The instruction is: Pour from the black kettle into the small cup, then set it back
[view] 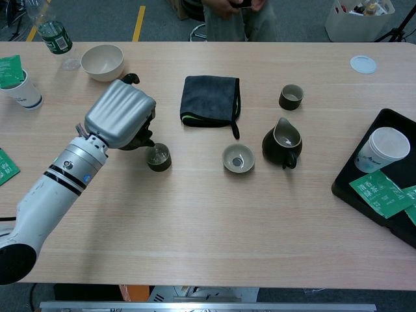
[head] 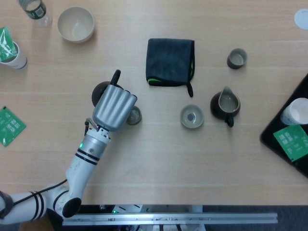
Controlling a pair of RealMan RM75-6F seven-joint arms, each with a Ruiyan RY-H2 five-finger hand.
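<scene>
The black round-bodied kettle [head: 102, 90] sits under the silver left hand [head: 113, 107], mostly hidden by it; only a dark curve of its body and its handle tip [head: 115, 76] show past the hand in the head view. In the chest view the fingers [view: 144, 133] curl down around the kettle's body, so the hand grips it, tilted toward the small dark-green cup [view: 158, 156] just beside and touching the hand's edge. Clear liquid is running into the cup.

Right of the cup stands a pale round strainer bowl [view: 238, 158] with a small hole at its centre, then a dark pitcher [view: 283, 145] with a pale inside, then another small dark cup [view: 291, 97] further back. A folded dark-grey cloth with a green edge [view: 210, 99] lies behind the cup.

At the table's far left corner are a cream bowl [view: 102, 61], a clear bottle with a green label [view: 54, 34] and a white paper cup holding a green packet [view: 19, 84]; the writing on them is too small to read. On the right a black tray [view: 354, 173] bears a white paper cup [view: 383, 148] and green printed packets [view: 380, 190], lettering illegible.
</scene>
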